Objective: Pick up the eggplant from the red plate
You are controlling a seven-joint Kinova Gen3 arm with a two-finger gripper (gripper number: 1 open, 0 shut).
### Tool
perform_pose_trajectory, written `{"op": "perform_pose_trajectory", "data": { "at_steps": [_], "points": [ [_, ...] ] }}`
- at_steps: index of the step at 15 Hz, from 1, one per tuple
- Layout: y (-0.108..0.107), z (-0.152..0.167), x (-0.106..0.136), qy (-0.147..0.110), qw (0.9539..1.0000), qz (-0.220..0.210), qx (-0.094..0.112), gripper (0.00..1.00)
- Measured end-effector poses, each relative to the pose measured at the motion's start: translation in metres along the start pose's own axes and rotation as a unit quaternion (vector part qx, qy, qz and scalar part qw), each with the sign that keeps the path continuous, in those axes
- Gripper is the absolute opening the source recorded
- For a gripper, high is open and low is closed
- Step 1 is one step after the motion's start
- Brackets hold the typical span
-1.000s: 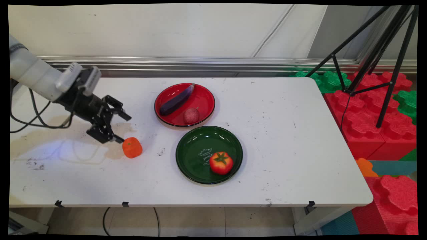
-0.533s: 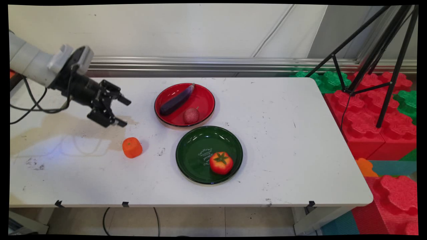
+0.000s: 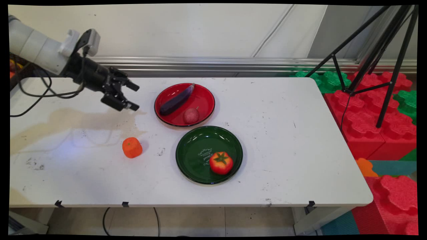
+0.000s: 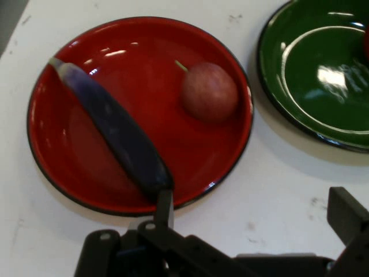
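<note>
My gripper (image 3: 134, 97) hangs open and empty above the table, just left of the red plate (image 3: 204, 96). On that plate lie a dark purple eggplant (image 3: 176, 99) and a small reddish round fruit (image 3: 191, 115). The hand view looks down on the same red plate (image 4: 173, 69), with the eggplant (image 4: 118, 135) running diagonally and the fruit (image 4: 210, 92) to its right; the gripper (image 4: 253, 213) frames the plate's near rim. An orange (image 3: 132, 147) sits on the table below the gripper, apart from it.
A green plate (image 3: 196, 146) with a tomato (image 3: 221, 162) on it stands in front of the red one; its rim (image 4: 311, 124) shows in the hand view. Red and green foam blocks (image 3: 373, 116) and a black tripod (image 3: 383, 66) stand right of the table.
The gripper has risen from beside the orange and moved back and right, towards the red plate. It stays open. The orange has not moved.
</note>
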Motion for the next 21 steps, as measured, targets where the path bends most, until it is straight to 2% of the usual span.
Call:
{"op": "perform_pose_trajectory", "data": {
  "at_steps": [4, 9, 14, 21],
  "points": [
    [-0.014, 0.021, 0.010, 0.004, 0.9997, -0.015, 0.017, 1.00],
    [-0.033, 0.053, 0.019, -0.002, 0.9991, -0.026, 0.033, 1.00],
    [-0.052, 0.091, 0.025, -0.020, 0.9983, -0.032, 0.045, 1.00],
    [-0.067, 0.142, 0.024, -0.052, 0.9964, -0.050, 0.045, 1.00]
  ]
}}
